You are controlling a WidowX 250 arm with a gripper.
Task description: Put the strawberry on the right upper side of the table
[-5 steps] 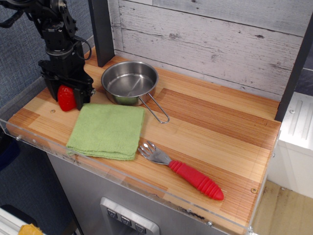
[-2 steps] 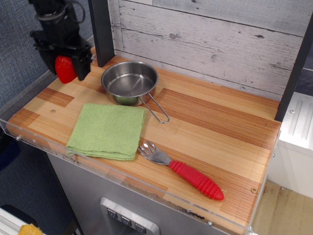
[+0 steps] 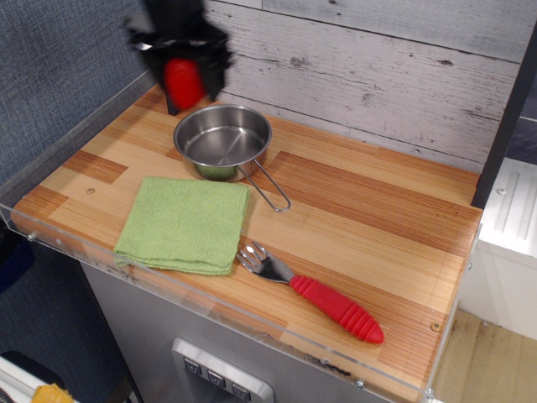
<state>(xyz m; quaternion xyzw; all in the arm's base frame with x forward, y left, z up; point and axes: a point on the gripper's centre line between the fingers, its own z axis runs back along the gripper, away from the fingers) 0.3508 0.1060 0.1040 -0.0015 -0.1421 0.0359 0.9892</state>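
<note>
— Looking leftmost: where's the strawberry (image 3: 183, 81)?
— Pinched in the gripper (image 3: 182, 80), aloft behind the steel pan (image 3: 222, 140) (image blurred).
— Advice?
— Carry it rightward, high over the pan's handle, then lower gently onto the table (image 3: 394, 201) at its far right corner.

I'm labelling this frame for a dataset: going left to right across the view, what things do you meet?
Green cloth → strawberry, held up in the gripper → steel bowl → fork with the red handle. All but the strawberry rest on the table.
</note>
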